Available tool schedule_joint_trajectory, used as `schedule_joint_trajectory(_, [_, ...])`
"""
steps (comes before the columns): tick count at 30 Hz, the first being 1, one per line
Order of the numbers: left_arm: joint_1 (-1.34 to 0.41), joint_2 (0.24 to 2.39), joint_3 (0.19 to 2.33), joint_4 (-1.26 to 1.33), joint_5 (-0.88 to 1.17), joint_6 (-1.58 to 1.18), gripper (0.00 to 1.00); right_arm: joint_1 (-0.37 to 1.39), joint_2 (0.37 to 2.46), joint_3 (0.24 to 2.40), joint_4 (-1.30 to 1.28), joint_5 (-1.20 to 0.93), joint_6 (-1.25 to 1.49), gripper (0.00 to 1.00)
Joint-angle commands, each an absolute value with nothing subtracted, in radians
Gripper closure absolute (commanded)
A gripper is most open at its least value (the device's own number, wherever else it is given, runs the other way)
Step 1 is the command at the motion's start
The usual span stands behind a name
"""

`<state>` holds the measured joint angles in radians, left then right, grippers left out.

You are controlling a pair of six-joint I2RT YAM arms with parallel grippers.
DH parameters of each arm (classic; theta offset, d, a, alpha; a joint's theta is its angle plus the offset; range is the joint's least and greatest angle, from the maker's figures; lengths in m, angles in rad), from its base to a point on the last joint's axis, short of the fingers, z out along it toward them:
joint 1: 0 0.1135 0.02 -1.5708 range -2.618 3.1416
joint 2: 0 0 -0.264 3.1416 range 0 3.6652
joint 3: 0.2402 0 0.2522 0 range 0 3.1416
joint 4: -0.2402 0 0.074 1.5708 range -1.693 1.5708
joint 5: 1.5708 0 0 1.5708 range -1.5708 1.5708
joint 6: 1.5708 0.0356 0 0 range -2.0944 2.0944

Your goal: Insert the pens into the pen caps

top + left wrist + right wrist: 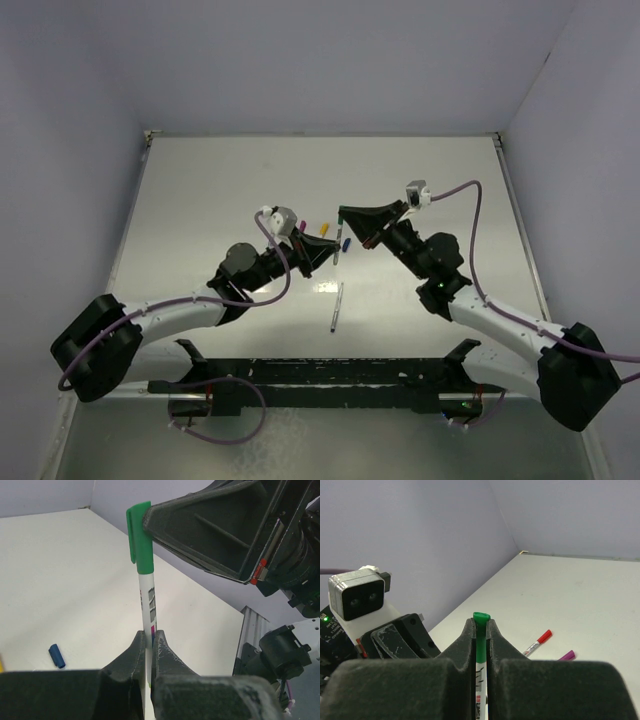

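White table [200,200] lay below; left gripper [151,637] clamped pen [148,600] by barrel, right gripper [480,627] pinched green cap [139,540] seated coaxially on pen's far end

White arms [180,312], seemingly purple cables [289,268]

The left gripper [149,637] and right gripper [481,625] are blocking the middle of the table [200,190], pinching one green-capped pen [146,595] between them. A loose pen [337,305] is lying just toward the near edge, and a blue cap [56,656] and a red-capped pen [538,642] are cluttering the centre. The far edge and far corners are lying open.
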<state>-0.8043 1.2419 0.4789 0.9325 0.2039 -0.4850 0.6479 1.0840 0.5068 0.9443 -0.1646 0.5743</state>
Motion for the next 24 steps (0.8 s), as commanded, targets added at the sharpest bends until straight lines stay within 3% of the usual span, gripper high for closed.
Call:
schedule_joint_trajectory(1, [-0.764,1.129,0.578,1.302,0.094,-0.445,1.00,0.702,1.160,0.451,0.651,-0.259,0.549,1.00])
schedule_joint_trajectory(13, [-0.751,1.073,0.513,1.083,0.154,-0.429,1.00,0.712,1.140,0.524,0.707,-0.141,0.508,1.00])
schedule_joint_trajectory(17, [-0.753,1.057,0.455,0.941,0.210,-0.388,1.00,0.712,1.113,0.624,0.657,-0.058,0.431,0.79])
schedule_joint_trajectory(21, [-0.753,1.046,0.418,0.761,0.213,-0.357,1.00,0.712,1.062,0.699,0.638,0.016,0.363,0.49])
schedule_joint_trajectory(24, [-0.753,1.060,0.409,0.652,0.178,-0.347,1.00,0.713,1.011,0.718,0.630,0.076,0.323,0.41])
